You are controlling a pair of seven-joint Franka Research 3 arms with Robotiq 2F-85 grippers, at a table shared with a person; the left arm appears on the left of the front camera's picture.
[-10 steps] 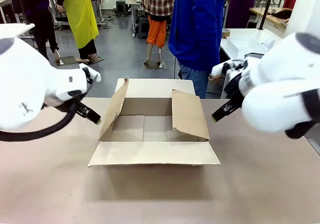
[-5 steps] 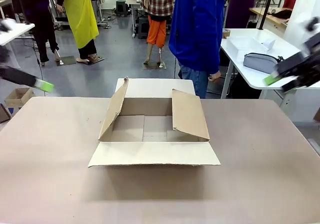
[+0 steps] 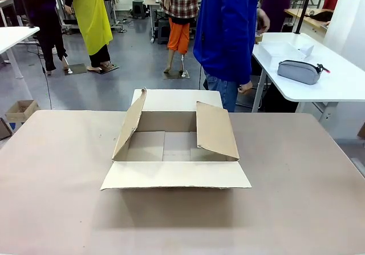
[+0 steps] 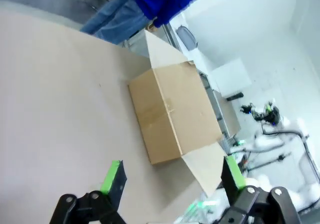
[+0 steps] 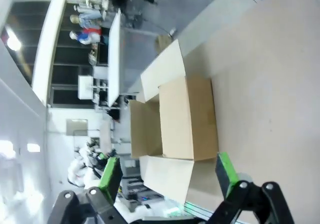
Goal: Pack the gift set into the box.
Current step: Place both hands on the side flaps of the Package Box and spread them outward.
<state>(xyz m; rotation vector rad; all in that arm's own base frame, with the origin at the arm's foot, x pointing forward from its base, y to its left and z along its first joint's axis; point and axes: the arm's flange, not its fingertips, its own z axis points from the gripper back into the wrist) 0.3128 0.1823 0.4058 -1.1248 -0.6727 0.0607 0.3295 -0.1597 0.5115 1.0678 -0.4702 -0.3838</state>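
Note:
The brown cardboard box (image 3: 177,146) stands open in the middle of the table, its four flaps spread. Nothing lies inside it. Of the gift set, a grey pouch (image 3: 300,71) lies on the white side table (image 3: 336,84) at the far right, beside a white basket (image 3: 283,51). In the left wrist view my left gripper (image 4: 173,174) is open and holds nothing, well back from the box (image 4: 172,111). In the right wrist view my right gripper (image 5: 168,170) is also open with nothing in it, apart from the box (image 5: 172,119).
A person in a blue coat (image 3: 225,32) stands at the table's far edge behind the box, one hand (image 3: 246,86) hanging down. The brown tabletop (image 3: 57,198) is bare around the box. Dressed mannequins stand farther back.
Both arms have drawn back from beside the box, left arm to the left and right arm to the right, and out of the front view. The box has not moved.

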